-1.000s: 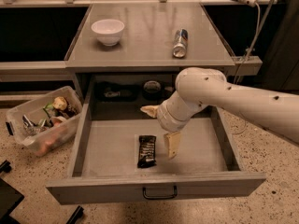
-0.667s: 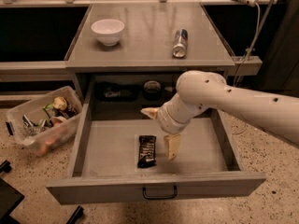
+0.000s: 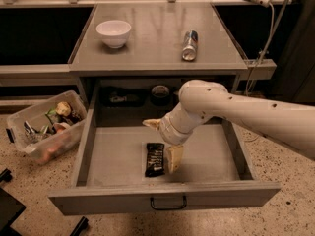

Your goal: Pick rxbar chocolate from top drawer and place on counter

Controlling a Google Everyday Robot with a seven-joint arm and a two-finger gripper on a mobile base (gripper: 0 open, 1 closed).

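I'm at the grasp step. The claw (image 3: 160, 145) hangs inside the open drawer (image 3: 118, 156), fingers spread wide and holding nothing. The bar (image 3: 154, 160) lies flat on the drawer floor, with one finger just beside its right edge. Next I'd judge: straddle the bar, close, then lift it to the surface (image 3: 147, 43).

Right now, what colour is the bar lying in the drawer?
The bar is black with faint white print, in the camera view; the gripper, open, is close beside it.
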